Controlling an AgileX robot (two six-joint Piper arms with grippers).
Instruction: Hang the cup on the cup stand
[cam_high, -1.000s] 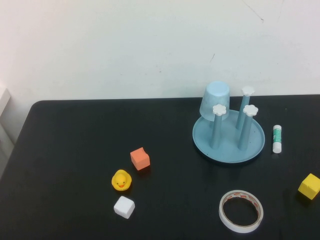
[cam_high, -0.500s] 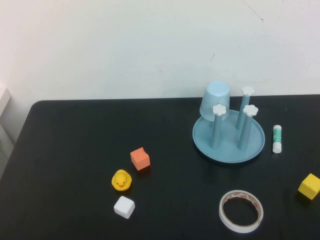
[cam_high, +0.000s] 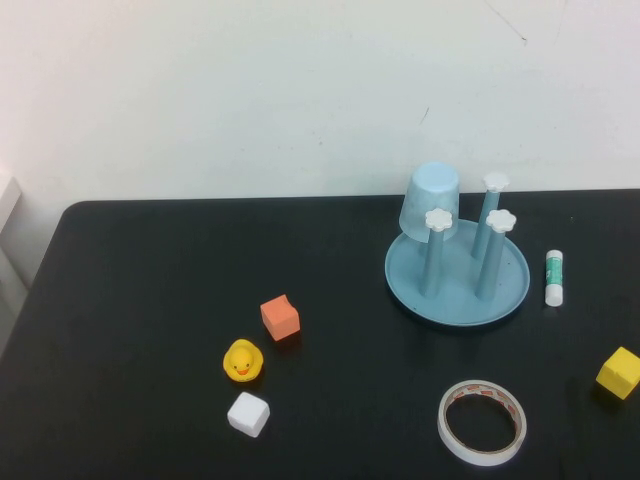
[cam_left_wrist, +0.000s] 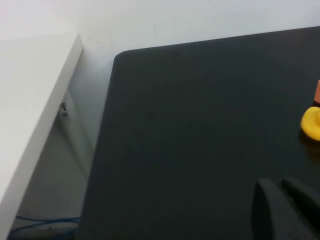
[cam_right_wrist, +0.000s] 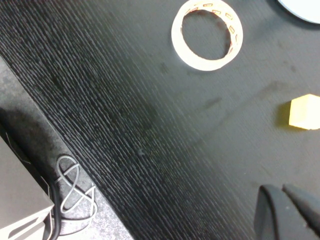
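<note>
Nothing has shifted on the desk (cam_high: 150, 300) since a second ago: the cup (cam_high: 431, 200) sits upside down over the far-left post of the cup stand (cam_high: 457, 275), whose other three posts stand bare under their white flower caps. Neither of my arms shows from the high camera. My left gripper (cam_left_wrist: 287, 210) hangs low over the desk's left part, near the yellow duck (cam_left_wrist: 311, 122), and its jaws look pressed together, the dark tips side by side. My right gripper (cam_right_wrist: 287, 212) hangs over the desk's near right edge, jaws likewise close together, with the tape ring (cam_right_wrist: 208, 34) and the yellow cube (cam_right_wrist: 304, 111) ahead of it. An orange cube (cam_high: 280, 317), a white cube (cam_high: 248, 413) and a glue stick (cam_high: 554, 277) lie scattered about.
</note>
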